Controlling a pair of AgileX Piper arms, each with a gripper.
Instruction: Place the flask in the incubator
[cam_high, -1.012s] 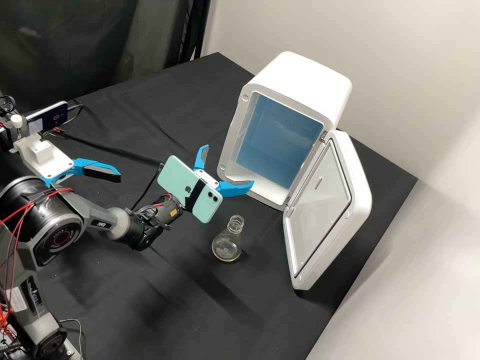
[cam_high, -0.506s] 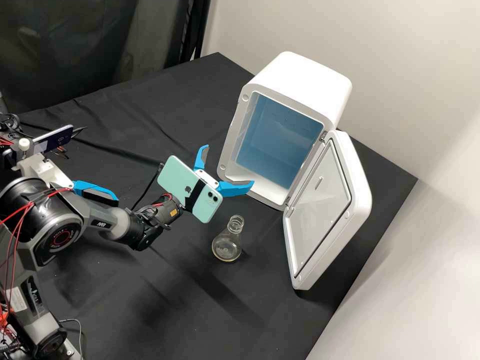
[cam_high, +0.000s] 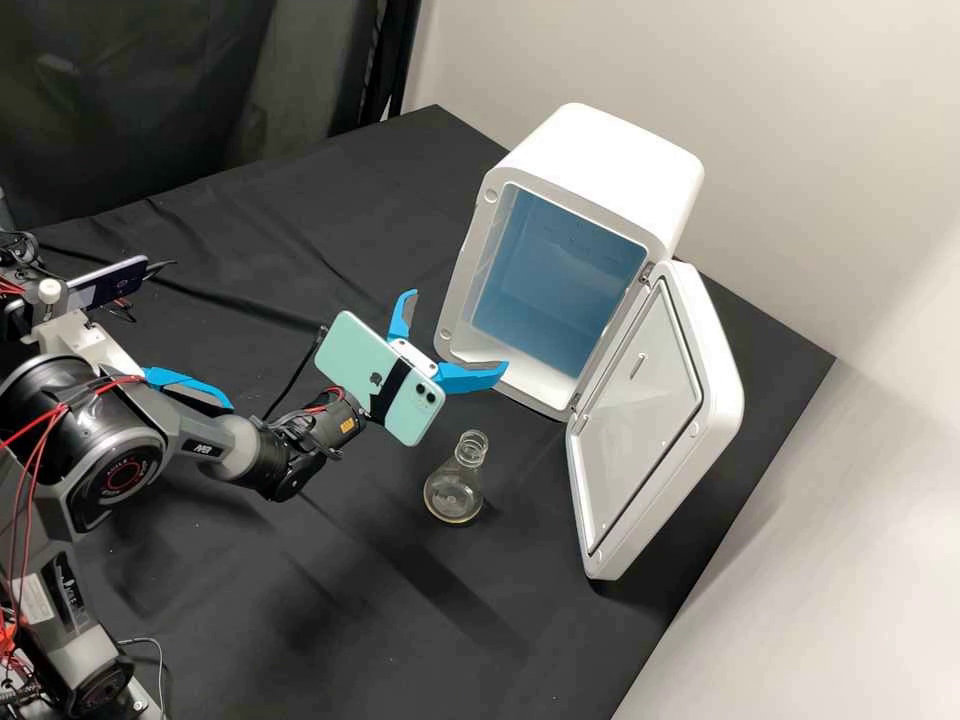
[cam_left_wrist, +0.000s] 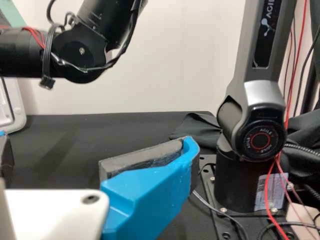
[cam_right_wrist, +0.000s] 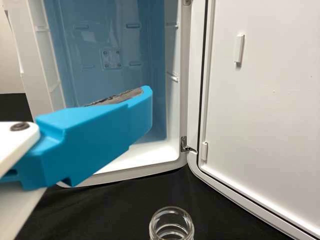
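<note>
The flask (cam_high: 458, 487) stands upright on the black surface (cam_high: 300, 600), mouth open, just outside the incubator (cam_high: 590, 170), which sits at the flask's 1 o'clock in the high view. The door (cam_high: 660, 420) hangs wide open at the flask's 3 o'clock.

The right end effector (cam_high: 452, 333) hovers at the flask's 12 o'clock, above the neck and apart from it. Its blue fingers (cam_high: 470, 373) are spread with nothing between them.

I judge the step in hand to be the grasp:
1. I lower the right end effector until the neck lies between the fingers, centring on the mouth in the right wrist view.
2. I close gently, since smooth glass may slip or tip.
3. I keep clear of the door edge.

The left end effector (cam_high: 195, 388) sits at 9 o'clock, well apart. I cannot tell its state.
</note>
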